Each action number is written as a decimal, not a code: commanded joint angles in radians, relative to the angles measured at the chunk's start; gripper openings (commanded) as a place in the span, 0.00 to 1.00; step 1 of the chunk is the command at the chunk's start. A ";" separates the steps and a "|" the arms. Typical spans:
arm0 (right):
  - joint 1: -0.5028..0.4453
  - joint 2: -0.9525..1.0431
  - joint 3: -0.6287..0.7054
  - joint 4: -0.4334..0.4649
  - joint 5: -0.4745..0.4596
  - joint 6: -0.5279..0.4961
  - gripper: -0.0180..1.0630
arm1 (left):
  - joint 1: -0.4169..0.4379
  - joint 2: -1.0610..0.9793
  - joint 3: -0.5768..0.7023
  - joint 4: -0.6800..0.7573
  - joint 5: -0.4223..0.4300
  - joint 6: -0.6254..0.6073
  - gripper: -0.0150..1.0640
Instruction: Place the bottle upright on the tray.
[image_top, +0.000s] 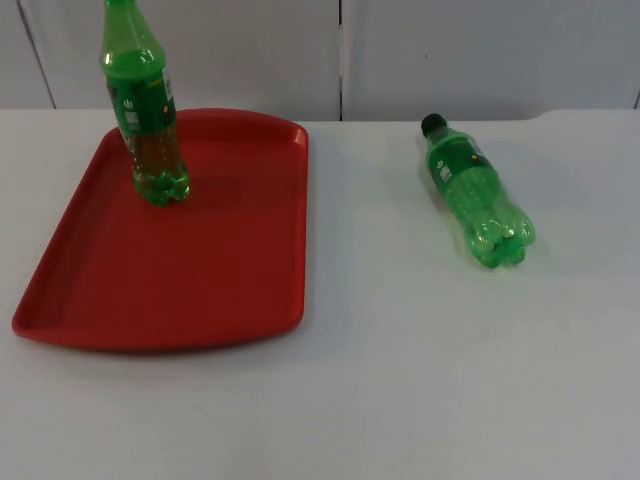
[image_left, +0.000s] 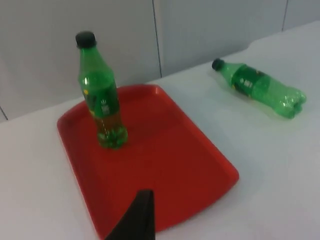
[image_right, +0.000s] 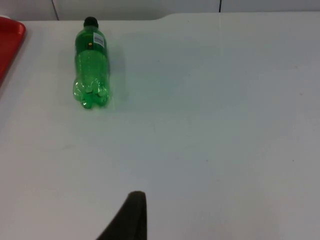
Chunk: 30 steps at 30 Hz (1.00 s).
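Note:
A red tray (image_top: 200, 290) lies on the left half of the white table. At its far left a green bottle with a black cap (image_top: 145, 120) stands upright on it, with some liquid at the bottom. A second green bottle (image_top: 475, 195) lies on its side on the table right of the tray, cap towards the wall. My left gripper (image_left: 136, 220) hangs back over the tray's (image_left: 165, 165) near edge, apart from the standing bottle (image_left: 102, 100) and the lying one (image_left: 260, 87). My right gripper (image_right: 127, 217) waits over bare table, well short of the lying bottle (image_right: 91, 65).
The grey partition wall (image_top: 450, 50) closes the table at the back, just behind the tray and the lying bottle's cap. Bare white table (image_top: 420, 380) stretches in front of both. A corner of the tray (image_right: 10, 40) lies left of the lying bottle.

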 joint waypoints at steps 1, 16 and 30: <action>-0.007 -0.003 0.002 0.005 -0.003 -0.003 0.99 | -0.007 -0.017 0.004 0.016 0.038 -0.001 0.99; -0.007 -0.003 0.002 0.005 -0.003 -0.003 0.99 | -0.007 -0.156 0.005 0.121 0.124 -0.102 0.99; -0.007 -0.003 0.002 0.005 -0.003 -0.003 0.99 | -0.007 -0.170 0.094 0.171 0.181 -0.117 0.99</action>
